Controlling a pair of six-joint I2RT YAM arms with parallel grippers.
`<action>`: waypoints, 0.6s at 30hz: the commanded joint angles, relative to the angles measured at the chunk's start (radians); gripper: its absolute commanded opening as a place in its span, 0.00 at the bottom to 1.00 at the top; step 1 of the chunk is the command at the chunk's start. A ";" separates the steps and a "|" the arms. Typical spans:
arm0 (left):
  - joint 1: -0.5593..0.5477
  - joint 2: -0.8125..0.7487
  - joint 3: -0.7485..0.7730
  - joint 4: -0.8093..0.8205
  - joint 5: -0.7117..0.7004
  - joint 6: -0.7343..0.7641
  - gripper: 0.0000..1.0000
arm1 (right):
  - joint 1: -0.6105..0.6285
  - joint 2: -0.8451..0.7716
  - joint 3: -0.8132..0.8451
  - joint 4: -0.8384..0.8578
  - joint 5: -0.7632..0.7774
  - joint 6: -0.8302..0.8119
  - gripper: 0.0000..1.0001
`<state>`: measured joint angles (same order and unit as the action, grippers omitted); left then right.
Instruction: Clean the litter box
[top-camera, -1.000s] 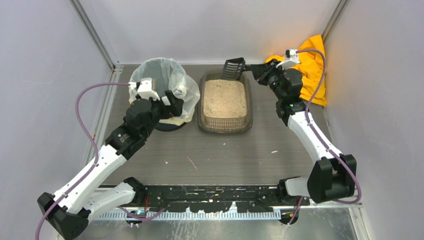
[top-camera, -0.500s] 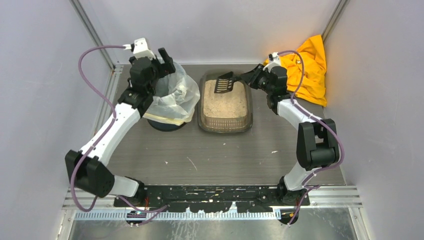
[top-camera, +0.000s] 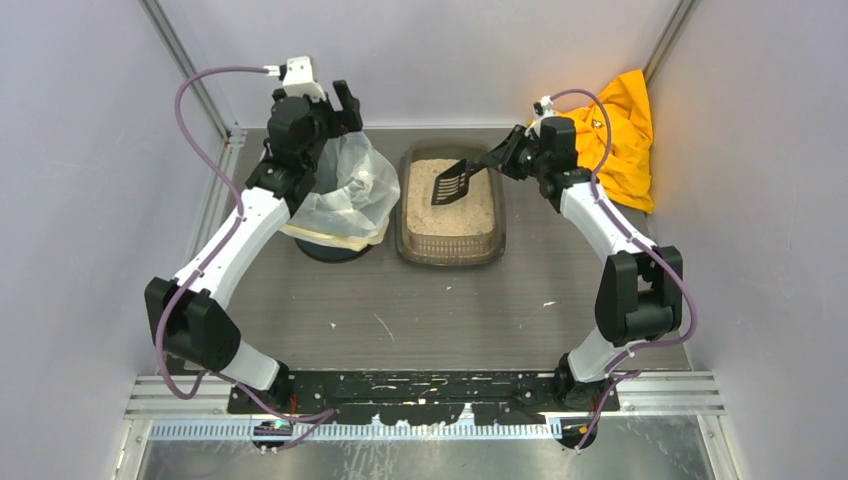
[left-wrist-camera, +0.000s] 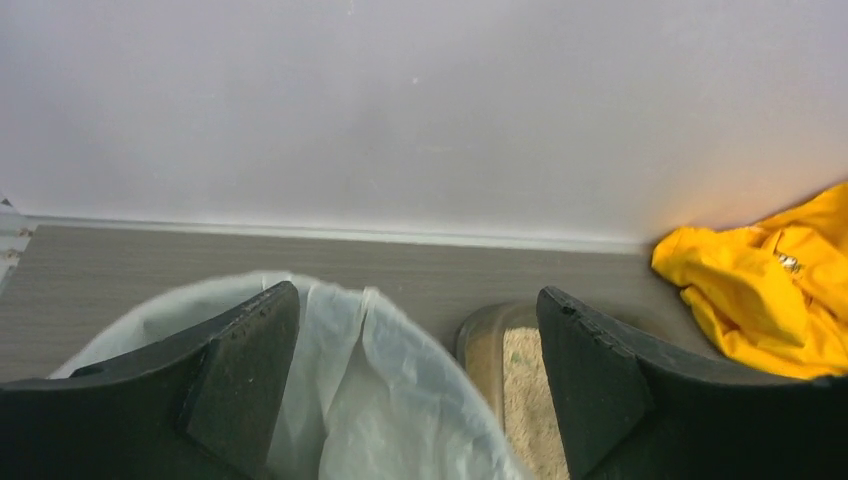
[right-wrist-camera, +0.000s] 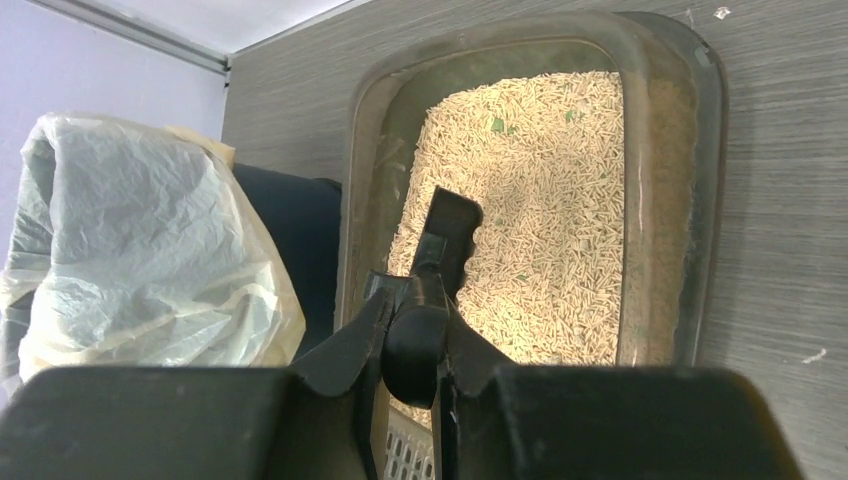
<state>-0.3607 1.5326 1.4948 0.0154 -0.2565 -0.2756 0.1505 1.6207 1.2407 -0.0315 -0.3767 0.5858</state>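
Note:
The litter box (top-camera: 403, 225), a shallow brown-grey translucent tray of pale beige granules, sits at the back middle; it also shows in the right wrist view (right-wrist-camera: 700, 150) and partly in the left wrist view (left-wrist-camera: 478, 335). My right gripper (top-camera: 500, 160) is shut on the handle of a black slotted scoop (top-camera: 452, 184), whose blade hangs over the granules. In the right wrist view the gripper (right-wrist-camera: 417, 325) clamps the scoop handle (right-wrist-camera: 447, 235). My left gripper (top-camera: 335, 100) is open and empty above the back rim of the bag-lined bin (top-camera: 350, 190); in the left wrist view the gripper (left-wrist-camera: 415, 330) is over the bag (left-wrist-camera: 350, 400).
A crumpled yellow cloth (top-camera: 618, 140) lies in the back right corner, also in the left wrist view (left-wrist-camera: 770, 290). The bin stands just left of the litter box. Grey walls close the back and sides. Small crumbs (top-camera: 384, 326) lie on the table in front.
My right gripper has brought the scoop from the box's back rim down and forward over the granules. My left arm has swung from the bin's front up to its back rim.

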 joint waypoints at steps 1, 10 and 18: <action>0.014 -0.084 -0.202 0.271 0.038 0.047 0.85 | 0.003 -0.039 0.153 -0.191 0.065 -0.028 0.01; 0.054 0.026 -0.146 0.380 0.136 -0.047 0.81 | 0.002 0.031 0.209 -0.343 0.106 -0.206 0.01; 0.054 0.051 -0.093 0.326 0.173 -0.023 0.79 | 0.002 0.089 0.157 -0.269 0.061 -0.240 0.01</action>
<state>-0.3077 1.5955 1.3521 0.2718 -0.1135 -0.3035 0.1505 1.6920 1.4048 -0.3546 -0.2886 0.3878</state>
